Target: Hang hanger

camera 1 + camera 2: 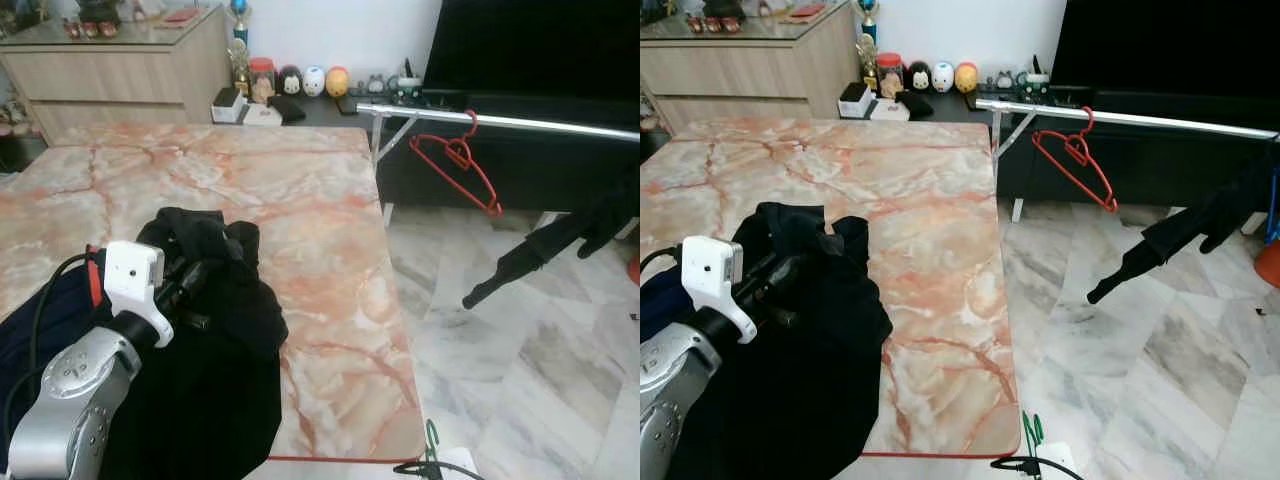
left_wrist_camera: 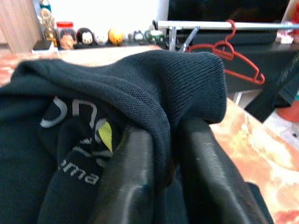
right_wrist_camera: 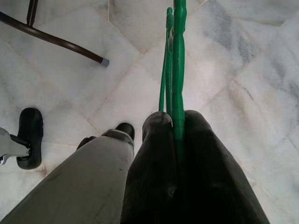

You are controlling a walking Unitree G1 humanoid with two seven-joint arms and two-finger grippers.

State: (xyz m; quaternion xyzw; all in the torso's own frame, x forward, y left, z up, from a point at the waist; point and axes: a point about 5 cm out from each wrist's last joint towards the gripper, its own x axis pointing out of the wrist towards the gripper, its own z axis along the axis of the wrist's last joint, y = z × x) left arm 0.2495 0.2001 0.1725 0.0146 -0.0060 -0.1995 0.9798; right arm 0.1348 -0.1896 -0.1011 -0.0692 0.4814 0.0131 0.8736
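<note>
Pinching ribbed black shirt, thin green hanger clamped

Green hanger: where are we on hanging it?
Done: a red hanger hangs on the rail. In hand: right gripper is shut on the green hanger, high over the floor; left gripper pinches the dark shirt on the marble table. Left: lift the green hanger to the rail.

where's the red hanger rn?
The red hanger hangs by its hook on the silver rail, right of the marble table in the eye views, in front of the dark TV.
</note>
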